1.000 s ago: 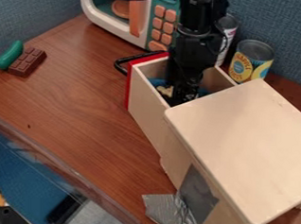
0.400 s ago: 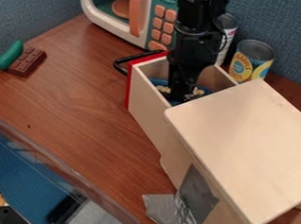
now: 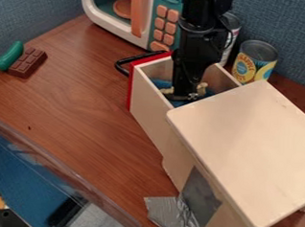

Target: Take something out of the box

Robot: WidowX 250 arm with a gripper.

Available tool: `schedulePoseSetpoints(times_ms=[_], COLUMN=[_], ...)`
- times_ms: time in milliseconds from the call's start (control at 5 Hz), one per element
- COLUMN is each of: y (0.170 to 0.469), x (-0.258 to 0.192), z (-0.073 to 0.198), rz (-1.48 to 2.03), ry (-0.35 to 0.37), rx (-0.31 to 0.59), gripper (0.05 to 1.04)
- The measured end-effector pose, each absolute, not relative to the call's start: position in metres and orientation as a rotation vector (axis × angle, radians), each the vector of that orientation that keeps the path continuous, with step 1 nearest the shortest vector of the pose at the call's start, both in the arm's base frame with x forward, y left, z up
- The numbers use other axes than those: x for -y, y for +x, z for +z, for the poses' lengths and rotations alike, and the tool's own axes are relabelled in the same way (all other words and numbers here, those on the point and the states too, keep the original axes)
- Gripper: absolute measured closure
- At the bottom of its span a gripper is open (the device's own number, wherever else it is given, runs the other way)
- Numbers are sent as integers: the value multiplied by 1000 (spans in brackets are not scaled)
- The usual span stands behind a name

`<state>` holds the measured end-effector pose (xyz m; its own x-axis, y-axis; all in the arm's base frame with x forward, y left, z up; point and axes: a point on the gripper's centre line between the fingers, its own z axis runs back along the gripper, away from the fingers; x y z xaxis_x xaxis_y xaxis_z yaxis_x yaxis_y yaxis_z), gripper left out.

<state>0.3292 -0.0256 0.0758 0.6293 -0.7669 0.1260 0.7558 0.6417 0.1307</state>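
Lying in the box (image 3: 149,103), on something blue (image 3: 161,83), the tan thing (image 3: 203,88) now shows on both sides of the gripper (image 3: 184,95), where a second ago it showed mainly to the view's left. The gripper has shifted slightly within the box. It seems well placed for a grasp, but nothing is out yet, so the lift is probably still to come. Whether the claw is apart, together or clamped on the tan thing, I can't tell. The arm hangs nearly straight down, close to the box's walls.
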Motion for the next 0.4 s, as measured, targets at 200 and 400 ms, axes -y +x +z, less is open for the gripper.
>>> schedulePoseSetpoints(times_ms=[200,400], y=[326,324], x=[25,26], z=[79,92], rz=[-878,-870], ry=[69,59], rx=[186,210], gripper=[932,968])
